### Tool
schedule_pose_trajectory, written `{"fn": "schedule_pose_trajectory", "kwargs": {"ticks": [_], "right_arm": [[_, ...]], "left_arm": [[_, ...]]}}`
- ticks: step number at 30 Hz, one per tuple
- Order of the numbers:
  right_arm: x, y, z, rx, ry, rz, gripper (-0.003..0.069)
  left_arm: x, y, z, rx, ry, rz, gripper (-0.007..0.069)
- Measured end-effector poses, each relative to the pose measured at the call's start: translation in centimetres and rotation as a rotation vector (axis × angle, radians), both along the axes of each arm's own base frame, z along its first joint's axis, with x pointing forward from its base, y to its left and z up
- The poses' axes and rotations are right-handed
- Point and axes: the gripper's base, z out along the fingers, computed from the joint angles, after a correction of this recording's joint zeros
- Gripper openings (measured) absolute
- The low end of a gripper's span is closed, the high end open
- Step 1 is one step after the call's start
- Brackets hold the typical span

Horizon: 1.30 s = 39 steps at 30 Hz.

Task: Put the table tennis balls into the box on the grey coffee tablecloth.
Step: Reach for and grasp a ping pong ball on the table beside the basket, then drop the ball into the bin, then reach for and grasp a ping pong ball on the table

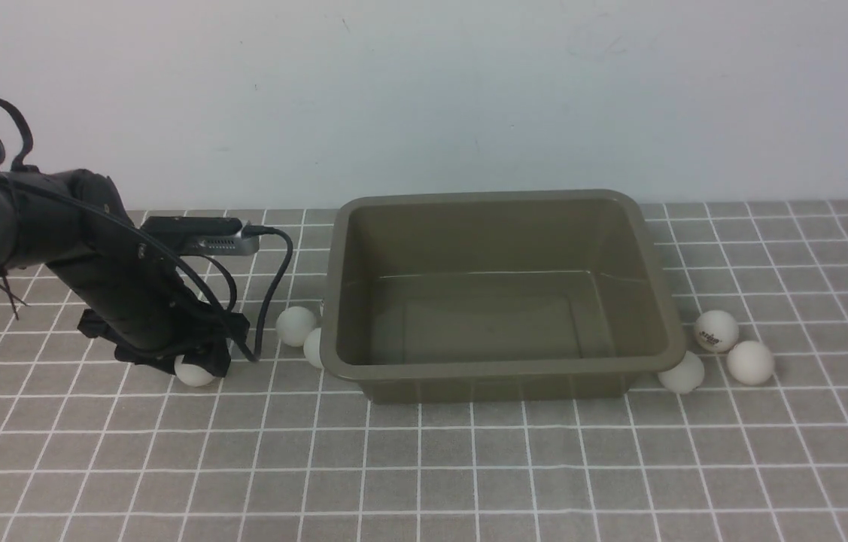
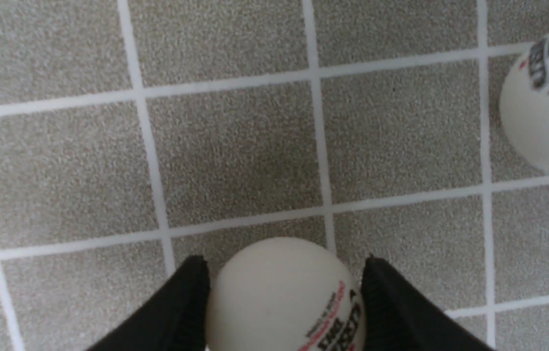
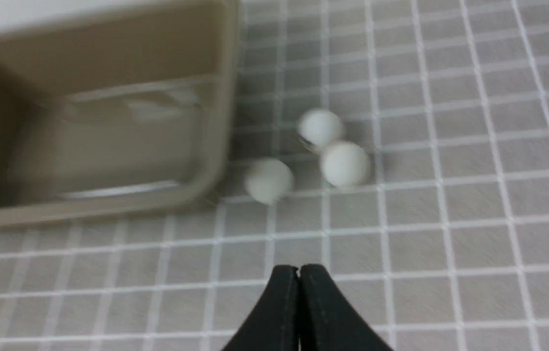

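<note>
Six Balls, One Box, Two End Effectors

At the far left, one black left arm (image 1: 130, 278) reaches down to the grey coffee tablecloth (image 1: 424, 467). Its left end effector (image 2: 284, 292) is closed around one gripped ball (image 1: 194, 373), its two fingers touching opposite sides; whether that ball touches the cloth cannot be told.

Next come two white balls near the box's left side: one farther out (image 1: 296, 326), one closer in (image 1: 313, 348), partly hidden by the rim.

In the middle, one olive-brown box (image 1: 503, 369) sits on the cloth, open side up.

Beyond its right side are three more balls: one beside the rim (image 1: 682, 373), one with a dark logo (image 1: 716, 331) and one rightmost (image 1: 751, 363). The right end effector (image 3: 298, 268) is fully closed, its two fingertips together, holding nothing.
</note>
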Motion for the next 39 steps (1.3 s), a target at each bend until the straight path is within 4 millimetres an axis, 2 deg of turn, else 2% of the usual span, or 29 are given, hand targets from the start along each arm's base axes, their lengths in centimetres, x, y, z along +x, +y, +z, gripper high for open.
{"fn": "schedule_pose_trajectory", "kwargs": {"ticks": [2,5,6,8,9,11,14,17,18,19,20,21,25,27,28,29,31,32,33,34,35,36,37,39], "right_arm": [[1.8,-0.4,-0.5,-0.041,0.072,-0.026,-0.0015],[5.7,-1.5,-2.2,-0.068,0.211,-0.090,-0.0015],[6.9,-1.8,-2.6,-0.067,0.239,-0.096,-0.0012],[9.1,-1.9,-3.4,-0.067,0.288,-0.077,0.0006],[9.3,-1.9,-3.4,-0.068,0.292,-0.072,0.0006],[11.7,-1.8,-4.3,-0.061,0.325,-0.023,0.0055],[14.7,-1.5,-5.7,-0.033,0.351,0.020,0.0153],[18.1,-1.3,-8.4,0.005,0.413,0.048,0.0335],[18.8,-1.3,-9.1,0.007,0.429,0.055,0.0384],[18.9,-1.3,-9.3,0.009,0.434,0.055,0.0394],[19.9,-1.2,-10.4,0.007,0.456,0.070,0.0464],[20.2,-1.2,-10.7,0.006,0.462,0.073,0.0479],[21.8,-0.6,-13.2,-0.007,0.488,0.103,0.0579],[22.4,-0.4,-15.0,-0.006,0.517,0.107,0.0595],[22.4,-0.4,-15.1,-0.006,0.517,0.107,0.0595],[22.7,-0.4,-16.1,-0.006,0.530,0.105,0.0585],[22.9,-0.4,-16.8,-0.009,0.534,0.105,0.0533],[22.9,-0.4,-17.1,-0.010,0.539,0.106,0.0478],[22.9,-0.5,-17.2,-0.012,0.538,0.108,0.0386],[23.0,-0.5,-17.1,-0.017,0.539,0.111,0.0342],[23.0,-0.5,-17.1,-0.018,0.538,0.111,0.0342],[22.9,-0.6,-17.0,-0.025,0.544,0.116,0.0358],[22.8,-0.6,-16.7,-0.033,0.557,0.122,0.0363],[22.3,-0.7,-15.0,-0.031,0.577,0.128,0.0363]], "left_arm": [[-0.2,0.0,1.7,0.006,-0.019,-0.014,0.0346],[-0.4,-0.4,6.4,-0.022,-0.090,-0.029,0.0346],[-0.5,-0.7,7.2,-0.034,-0.103,-0.037,0.0346],[-0.7,-2.1,9.6,-0.072,-0.149,-0.080,0.0346],[-0.7,-2.3,9.8,-0.077,-0.154,-0.082,0.0346],[-0.9,-4.5,11.1,-0.112,-0.187,-0.169,0.0346],[-1.2,-7.3,11.2,-0.155,-0.192,-0.258,0.0346],[-1.4,-10.3,9.9,-0.183,-0.168,-0.323,0.0351],[-1.4,-11.0,9.4,-0.185,-0.163,-0.336,0.0367],[-1.4,-11.3,9.2,-0.186,-0.159,-0.340,0.0377],[-1.3,-12.2,8.4,-0.192,-0.148,-0.343,0.0435],[-1.3,-12.3,8.3,-0.195,-0.149,-0.338,0.0444],[-1.0,-13.0,7.7,-0.221,-0.141,-0.287,0.0604],[-0.6,-12.5,8.6,-0.218,-0.152,-0.261,0.0630],[-0.6,-12.3,8.6,-0.217,-0.151,-0.256,0.0629],[-0.3,-11.3,10.0,-0.205,-0.161,-0.231,0.0604],[-0.1,-9.6,11.6,-0.186,-0.173,-0.191,0.0533],[0.0,-8.2,12.6,-0.172,-0.189,-0.161,0.0433],[0.0,-6.9,13.4,-0.159,-0.199,-0.136,0.0342],[0.0,-5.5,14.2,-0.149,-0.206,-0.109,0.0241],[0.0,-5.0,14.3,-0.145,-0.204,-0.098,0.0200],[-0.1,-3.6,14.8,-0.138,-0.208,-0.069,0.0119],[-0.1,-2.6,15.0,-0.133,-0.208,-0.046,0.0076],[-0.1,0.1,15.0,-0.119,-0.192,0.017,0.0014]]}}
